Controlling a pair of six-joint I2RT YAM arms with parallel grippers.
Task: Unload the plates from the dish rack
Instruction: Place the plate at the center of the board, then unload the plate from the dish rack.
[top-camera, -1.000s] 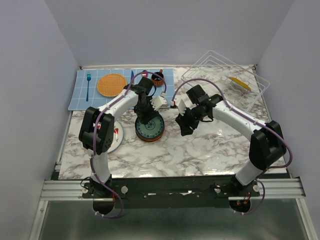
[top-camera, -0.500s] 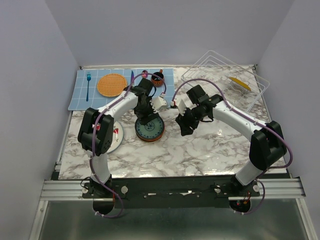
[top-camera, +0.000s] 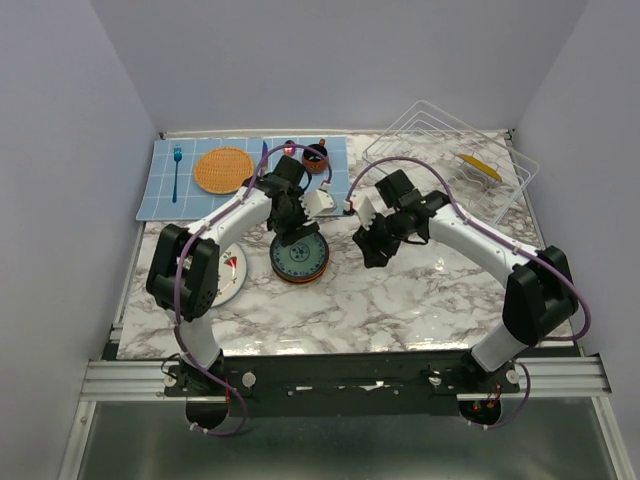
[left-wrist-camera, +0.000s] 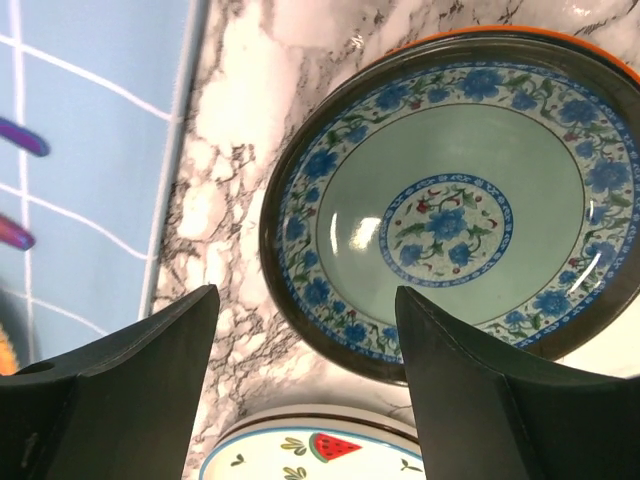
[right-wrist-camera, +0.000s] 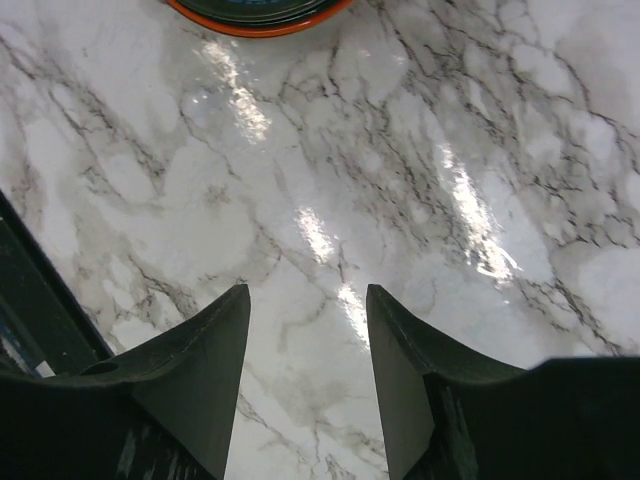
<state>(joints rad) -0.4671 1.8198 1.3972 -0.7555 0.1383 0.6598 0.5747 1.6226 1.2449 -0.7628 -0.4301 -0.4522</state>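
Since the left pincer (left-wrist-camera: 303, 300) hangs open just over the stack at the centre of the overhead view, with nothing between its fingers, we judge the step in hand to be a clean getaway from a plate set down. The floral plate (left-wrist-camera: 455, 215) lies flat on the orange plate (right-wrist-camera: 262, 22), whose rim peeps out around it. A white plate (left-wrist-camera: 310, 452) with a painted watermelon slice lies apart, to the lower left of the stack in the overhead view. To do this well we lift the left arm straight up, jaws wide, so that neither finger hooks the floral plate's rim and drags the stack across the bench (right-wrist-camera: 420, 180). Only when well above the rim do we swing aside.

The right pincer (right-wrist-camera: 305, 292) is open too, gripping nothing, over bare marble just right of the stack. The rack (top-camera: 440, 125) stands at the upper right of the overhead view, and we see one yellow plate (top-camera: 480, 167) leaning in it; whether others remain we cannot tell. That plate seems the right arm's to fetch, being on its side. We would come at it edge-on, grip the rim firmly, and raise it clear of the rack before turning toward the stack, lest the light rack tip or slide.
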